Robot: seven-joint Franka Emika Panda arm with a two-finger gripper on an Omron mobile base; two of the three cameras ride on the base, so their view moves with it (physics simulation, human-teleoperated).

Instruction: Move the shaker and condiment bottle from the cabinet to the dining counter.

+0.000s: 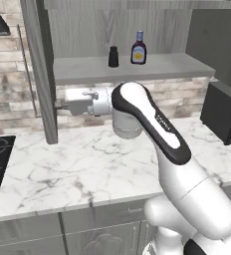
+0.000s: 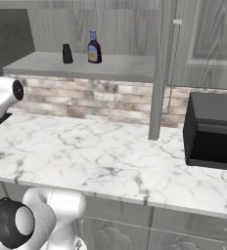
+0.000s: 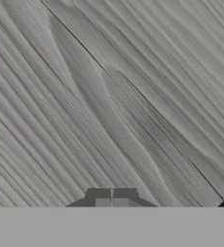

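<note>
While the cabinet (image 1: 43,74) stands with its doors swung open, you have nothing moved yet: the shaker (image 1: 113,57) and the condiment bottle (image 1: 138,48) both stand upright on the grey inner shelf, side by side but not touching, the bottle to the right of the shaker in both base views. Your gripper (image 1: 59,106) is clenched on nothing, its fingers together, and it sits low and to the left of the shelf, right up against the edge of the open left door. From the hand view you face grey wood grain at very close range, with the two finger tips (image 3: 111,201) pressed together. By my judgement the whole task is ahead of you: both pickups, and both trips to the dining counter.
</note>
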